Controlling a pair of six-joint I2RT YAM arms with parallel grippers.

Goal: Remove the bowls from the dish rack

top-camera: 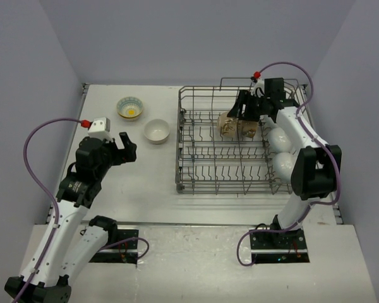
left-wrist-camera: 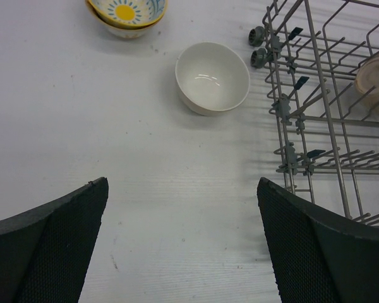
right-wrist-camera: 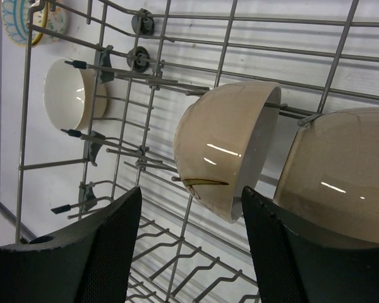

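White surface carries the grey wire dish rack on its right half. The right end effector reaches into the rack's far part. Its fingers are apart on either side of a tan bowl that stands on edge among the tines. A second tan bowl is just beside it. Two rounded white bowls lie along the rack's right side, partly under that arm. The left end effector hovers over bare surface left of the rack, spread wide and holding nothing. Near it a plain white bowl sits upright, and beyond that is a patterned bowl with a yellow centre.
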